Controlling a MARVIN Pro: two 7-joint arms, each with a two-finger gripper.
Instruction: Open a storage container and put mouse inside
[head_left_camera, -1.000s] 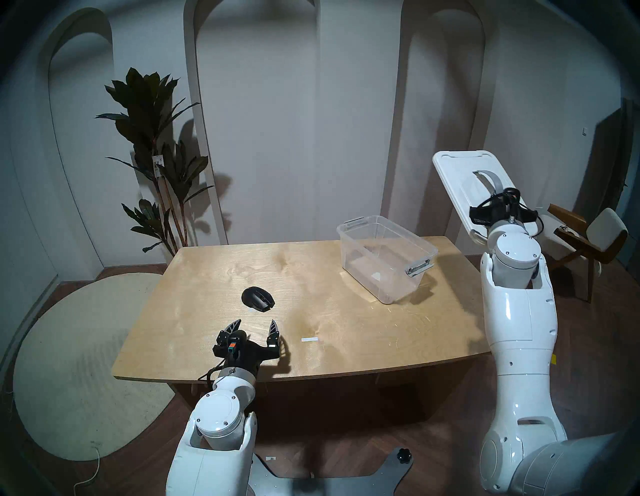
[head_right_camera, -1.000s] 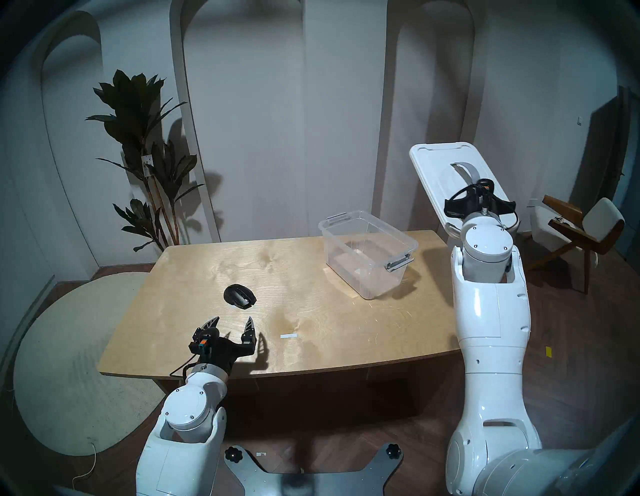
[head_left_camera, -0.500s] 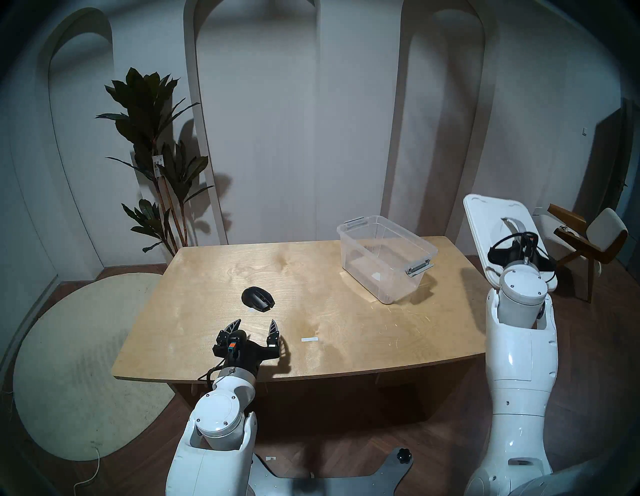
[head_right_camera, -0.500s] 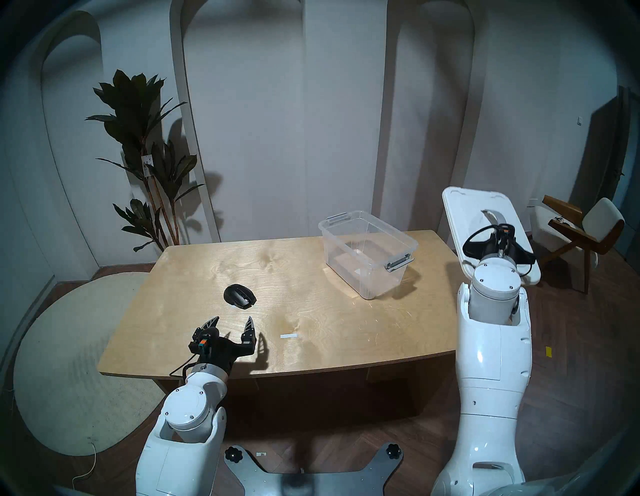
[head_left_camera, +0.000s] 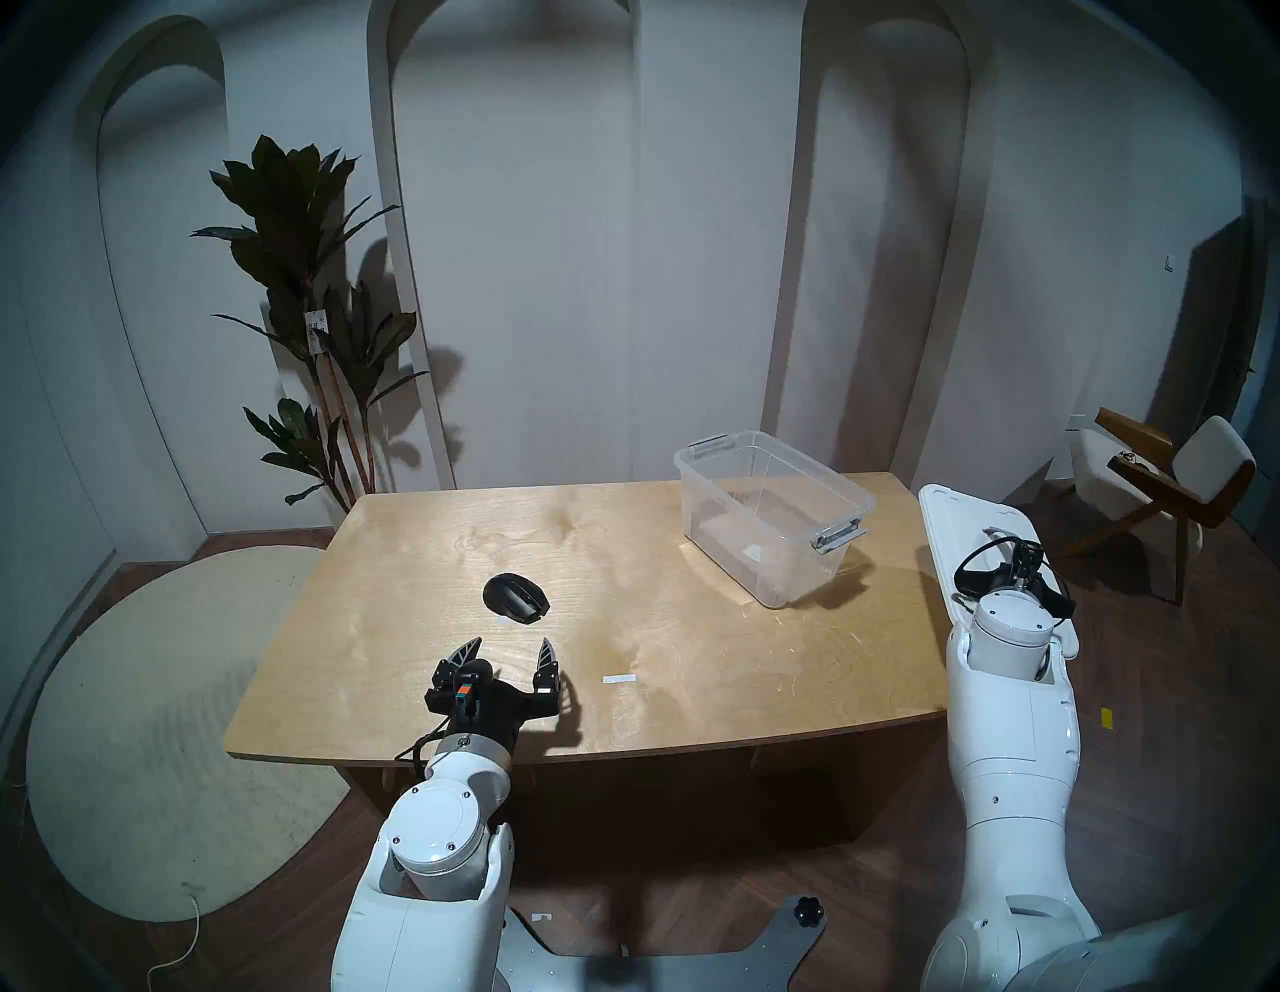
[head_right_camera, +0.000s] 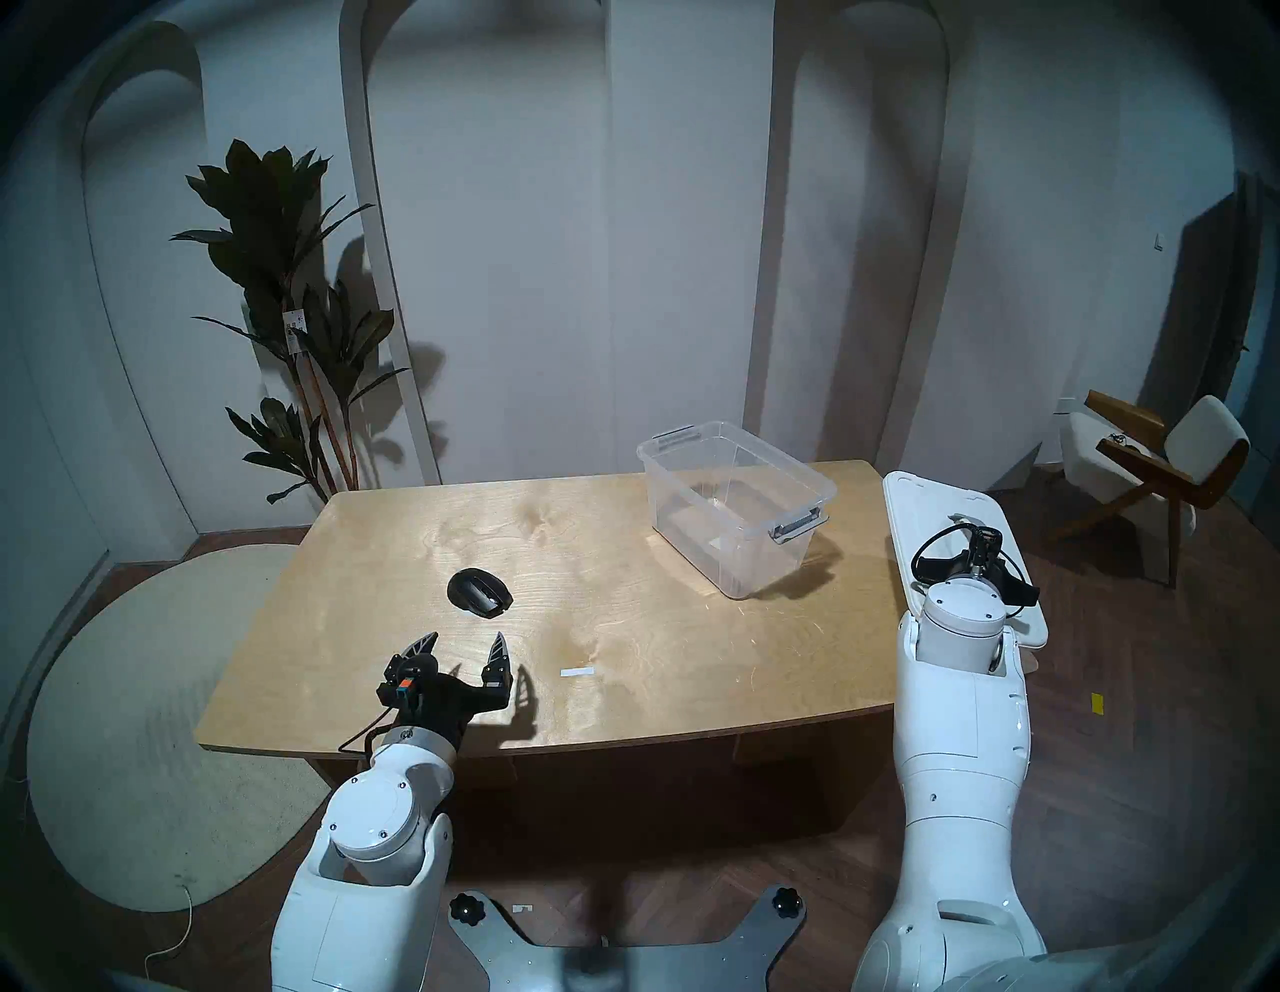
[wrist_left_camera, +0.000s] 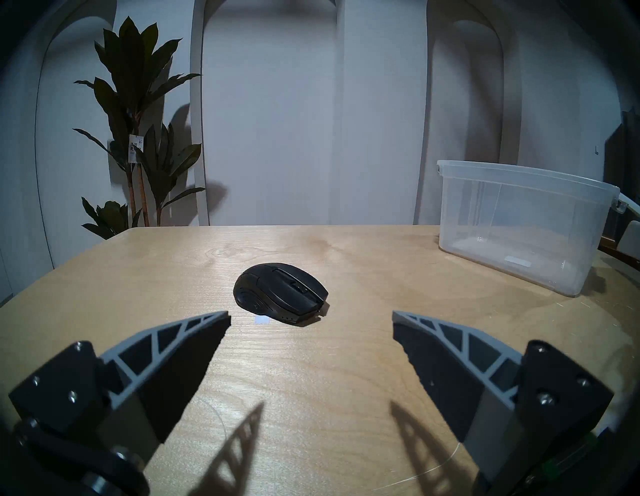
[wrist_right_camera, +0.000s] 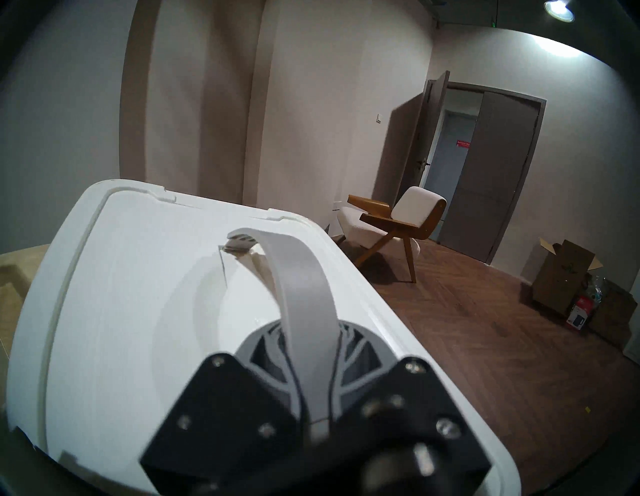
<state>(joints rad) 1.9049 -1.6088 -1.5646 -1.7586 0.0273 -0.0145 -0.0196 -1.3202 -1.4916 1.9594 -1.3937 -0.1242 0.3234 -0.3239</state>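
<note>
While the left gripper (head_left_camera: 509, 652) gapes just short of the mouse (head_left_camera: 516, 597), right gripper (wrist_right_camera: 310, 350) clamps lid handle (wrist_right_camera: 298, 277).

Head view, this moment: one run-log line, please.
lid: off, held by right gripper | storage container: open | mouse: on table | left gripper: open

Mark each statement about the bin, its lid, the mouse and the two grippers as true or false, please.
1. The storage container stands on the table without its lid. True.
2. The mouse lies inside the container. False: it lies on the table, beyond the left gripper.
3. The left gripper is shut on the mouse. False: its jaws are open and it holds nothing.
4. The right gripper grips the lid by its grey handle. True.
5. The lid is held above the open container. False: it is off the table's right end.
</note>
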